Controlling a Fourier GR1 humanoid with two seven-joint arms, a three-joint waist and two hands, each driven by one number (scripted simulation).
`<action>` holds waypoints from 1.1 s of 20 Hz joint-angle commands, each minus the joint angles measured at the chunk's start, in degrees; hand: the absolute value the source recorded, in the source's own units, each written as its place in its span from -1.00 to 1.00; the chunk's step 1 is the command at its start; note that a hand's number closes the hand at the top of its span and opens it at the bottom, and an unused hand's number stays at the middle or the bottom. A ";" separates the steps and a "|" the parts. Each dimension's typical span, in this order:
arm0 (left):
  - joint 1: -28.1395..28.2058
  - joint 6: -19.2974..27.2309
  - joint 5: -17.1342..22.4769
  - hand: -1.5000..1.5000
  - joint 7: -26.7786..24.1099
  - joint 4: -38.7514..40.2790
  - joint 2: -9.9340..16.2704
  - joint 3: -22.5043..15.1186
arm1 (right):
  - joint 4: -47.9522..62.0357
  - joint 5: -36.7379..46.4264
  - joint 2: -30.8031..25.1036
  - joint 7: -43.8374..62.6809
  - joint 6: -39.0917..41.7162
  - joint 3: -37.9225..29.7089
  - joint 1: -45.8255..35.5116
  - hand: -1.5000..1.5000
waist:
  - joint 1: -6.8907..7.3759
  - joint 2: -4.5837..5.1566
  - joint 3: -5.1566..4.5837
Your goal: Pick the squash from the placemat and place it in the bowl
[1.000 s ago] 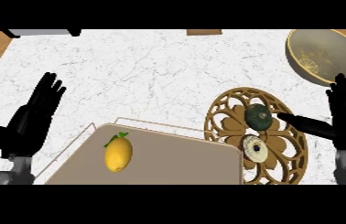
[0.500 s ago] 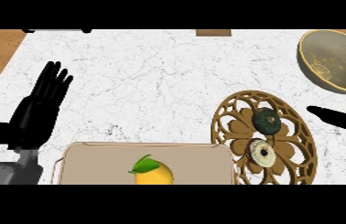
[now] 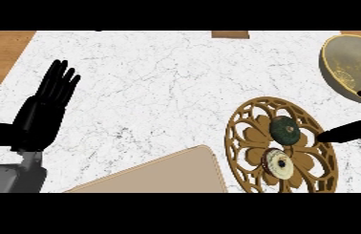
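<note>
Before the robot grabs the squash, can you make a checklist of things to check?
1. Squash on the placemat: ok, a whole dark one lies there, next to a pale round thing.
2. Bowl in view: ok, at the right edge, partly cut off.
3. Right hand near the squash: ok, beside the dark squash.
4. Right hand open: cannot tell.
5. Left hand out of the way: ok, resting open at the left.

bowl point(image 3: 340, 66) cut by right edge, right hand point(image 3: 340, 132) mostly out of view

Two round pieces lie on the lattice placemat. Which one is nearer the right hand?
The dark green piece, farther from the robot; the right hand shows just beside it. The cream-faced piece lies nearer the robot.
</note>
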 commanded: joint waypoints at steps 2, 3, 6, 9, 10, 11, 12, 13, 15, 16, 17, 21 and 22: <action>0.14 -0.52 -0.05 0.00 0.29 0.36 0.22 0.40 | -2.56 -13.07 -3.99 15.00 17.15 -0.15 -8.50 -1.00 | -0.50 -0.39 0.19; 0.01 0.00 -0.72 0.00 -0.55 1.43 -1.30 -0.40 | -2.07 -13.54 -3.11 18.29 16.88 0.76 -11.98 -1.00 | -0.31 -0.21 0.20; -0.72 0.71 -1.02 0.00 0.02 0.50 -1.78 -0.33 | -2.00 -14.57 -0.91 25.60 13.97 3.86 -17.62 -1.00 | -0.32 -0.33 0.21; 1.41 -2.54 -0.05 0.00 -2.37 2.87 -0.54 2.21 | -0.06 -16.10 -2.35 24.41 13.47 3.27 -17.42 -1.00 | -1.33 -0.37 0.28; 2.82 -1.19 -0.09 0.00 -1.20 0.00 -0.47 2.16 | -0.44 -16.38 -1.52 26.66 12.12 4.26 -18.90 -1.00 | -0.81 -0.50 0.28; 1.13 -1.95 0.54 0.00 0.19 0.65 0.19 2.82 | 1.76 -15.73 -0.35 23.69 11.06 4.41 -17.88 -1.00 | -1.20 -0.37 0.34; -0.14 -1.68 -0.04 0.00 -0.43 1.99 -1.26 2.00 | -3.18 -14.59 1.74 24.96 7.47 6.71 -15.75 -1.00 | -2.07 -0.50 0.32; 0.27 -1.35 0.49 0.00 1.12 0.32 -0.31 2.74 | 1.44 -15.31 1.58 25.03 8.80 5.86 -18.77 -1.00 | -1.21 -0.38 0.34; 3.81 -1.17 -1.14 0.00 -1.52 -0.39 -1.46 1.98 | -3.24 -17.40 -0.13 26.90 8.16 5.95 -17.45 -1.00 | -1.92 -0.72 0.30; 1.79 -0.48 -1.25 0.00 0.06 -0.46 -1.86 1.51 | 0.53 -13.93 2.66 24.06 6.42 7.88 -17.18 -1.00 | -1.55 -0.43 0.36; 1.98 -0.47 -2.54 0.00 -0.45 -0.33 -1.62 1.10 | 0.13 -14.46 2.82 26.08 6.92 8.24 -19.04 -1.00 | -1.49 -0.44 0.34; 2.15 -2.02 -1.07 0.00 -0.76 0.98 -1.50 3.16 | -2.25 -11.63 1.10 24.57 4.85 9.11 -15.94 -1.00 | -2.13 -0.55 0.35; 4.18 -1.35 -3.15 0.00 -3.47 1.31 -3.29 1.60 | -5.76 -8.94 2.25 25.01 1.31 11.08 -14.23 -1.00 | -2.40 -0.67 0.32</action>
